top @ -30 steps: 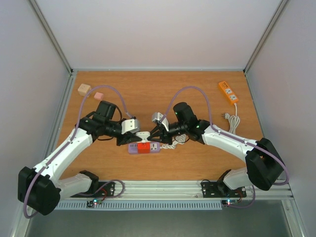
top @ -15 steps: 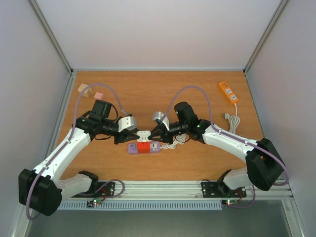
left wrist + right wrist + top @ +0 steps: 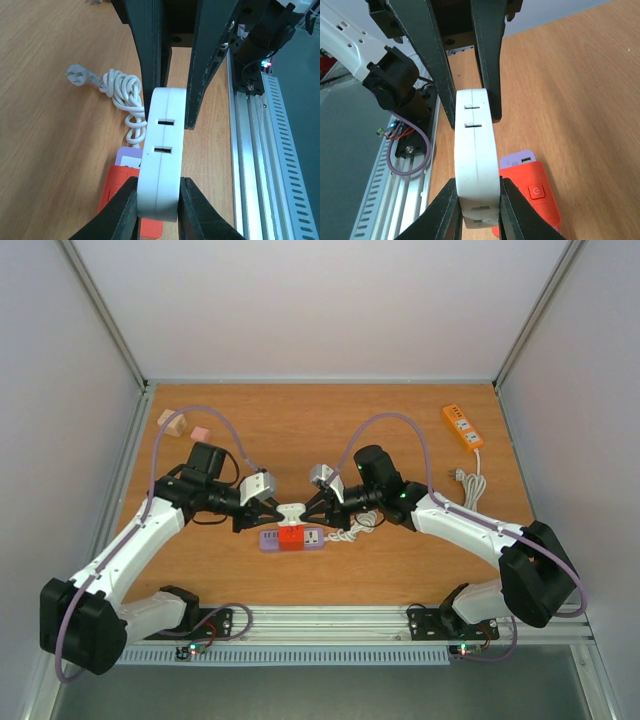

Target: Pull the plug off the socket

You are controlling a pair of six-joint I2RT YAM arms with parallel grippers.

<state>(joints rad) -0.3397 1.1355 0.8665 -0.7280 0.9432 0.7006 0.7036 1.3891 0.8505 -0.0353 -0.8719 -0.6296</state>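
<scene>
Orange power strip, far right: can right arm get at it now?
Probably not yet: right gripper is shut on the white plastic adapter, as is left gripper. Path to orange power strip looks free.

Left arm (image 3: pixel 130 545) and right arm (image 3: pixel 460 525) angled inward, left claw (image 3: pixel 274 513) facing right claw (image 3: pixel 304 509), both clamped shut

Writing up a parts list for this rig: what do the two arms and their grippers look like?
The left arm and right arm have white links, bulky black joints and a looping purple cable each. The left gripper and right gripper carry two flat black fingers.
</scene>
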